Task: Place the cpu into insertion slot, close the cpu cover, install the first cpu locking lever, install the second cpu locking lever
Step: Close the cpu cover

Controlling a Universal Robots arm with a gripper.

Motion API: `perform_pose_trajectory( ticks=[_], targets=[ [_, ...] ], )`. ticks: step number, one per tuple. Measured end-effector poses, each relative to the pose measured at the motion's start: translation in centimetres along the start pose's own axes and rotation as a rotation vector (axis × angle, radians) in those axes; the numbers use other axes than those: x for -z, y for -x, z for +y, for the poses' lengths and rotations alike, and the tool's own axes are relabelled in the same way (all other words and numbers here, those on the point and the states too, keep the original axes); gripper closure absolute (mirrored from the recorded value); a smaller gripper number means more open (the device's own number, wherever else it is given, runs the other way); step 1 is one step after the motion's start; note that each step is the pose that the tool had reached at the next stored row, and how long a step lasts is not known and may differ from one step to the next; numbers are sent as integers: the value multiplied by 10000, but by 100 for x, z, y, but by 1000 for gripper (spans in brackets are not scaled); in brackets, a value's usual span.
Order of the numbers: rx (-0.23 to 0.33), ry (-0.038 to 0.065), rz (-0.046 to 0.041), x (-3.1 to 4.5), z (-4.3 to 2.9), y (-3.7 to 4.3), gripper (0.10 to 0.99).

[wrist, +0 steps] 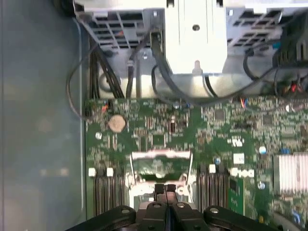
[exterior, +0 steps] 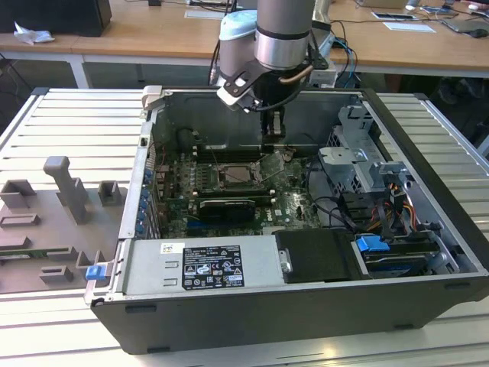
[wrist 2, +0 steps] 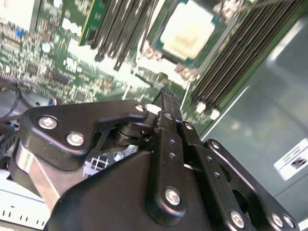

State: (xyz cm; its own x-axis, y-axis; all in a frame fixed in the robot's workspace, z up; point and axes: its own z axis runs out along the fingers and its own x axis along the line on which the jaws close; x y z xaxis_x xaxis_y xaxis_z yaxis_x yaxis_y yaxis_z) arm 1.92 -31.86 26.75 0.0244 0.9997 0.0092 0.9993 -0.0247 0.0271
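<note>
The cpu point(wrist 2: 187, 29), a pale silver-beige square, lies flat in the insertion slot point(exterior: 222, 177) on the green motherboard. The cpu cover point(wrist: 161, 155), a thin grey metal frame, stands tilted up beside the slot; in the exterior view the cover point(exterior: 276, 163) leans on the slot's right side. My gripper point(exterior: 273, 136) hangs from the arm just above that raised cover. In both wrist views the black fingers are pressed together with nothing between them, and my gripper point(wrist: 165, 186) point(wrist 2: 166, 94) sits close to the cover's upper edge. I cannot tell whether it touches the cover.
Long black memory slots point(wrist 2: 231, 57) flank the socket. A metal drive cage point(exterior: 355, 164) with cables point(exterior: 382, 214) fills the case's right side in the exterior view. A power supply point(exterior: 202, 264) lies along the front. Grey fixtures point(exterior: 65, 187) stand on the table to the left.
</note>
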Motion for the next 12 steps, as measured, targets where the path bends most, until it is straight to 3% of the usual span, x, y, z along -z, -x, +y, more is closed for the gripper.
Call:
perform_pose_trajectory(
  ticks=[8, 12],
  targets=[
    [39, -1, -4, -54, 36, -3, 980],
    [490, -5, 9, -86, 110, -6, 980]
  ],
)
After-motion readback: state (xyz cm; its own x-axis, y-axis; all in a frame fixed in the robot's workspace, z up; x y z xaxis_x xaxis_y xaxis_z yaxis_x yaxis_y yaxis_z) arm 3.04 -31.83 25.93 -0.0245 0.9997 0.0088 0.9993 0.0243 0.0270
